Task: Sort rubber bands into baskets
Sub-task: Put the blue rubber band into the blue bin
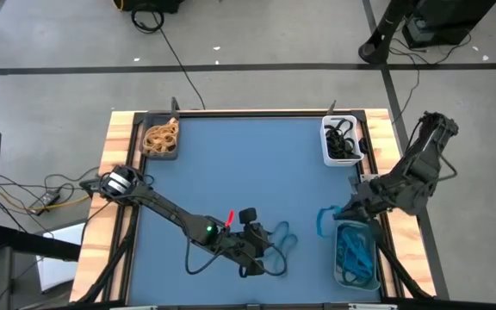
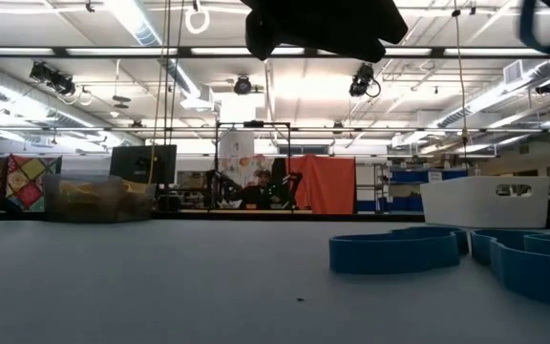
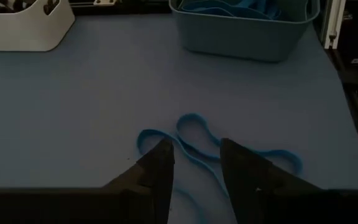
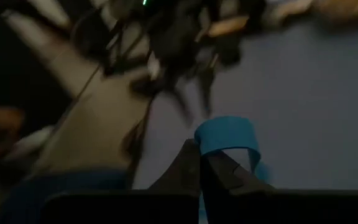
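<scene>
In right wrist view: blue band between closed jaws.

From above, the blue surface carries three baskets: a dark one at the far left corner heaped with tan bands, a white one at the far right holding black bands, and a grey-teal one near the right edge with blue bands. The left gripper sits well above loose blue bands. The right gripper pinches a blue band just beside the grey-teal basket.
</scene>
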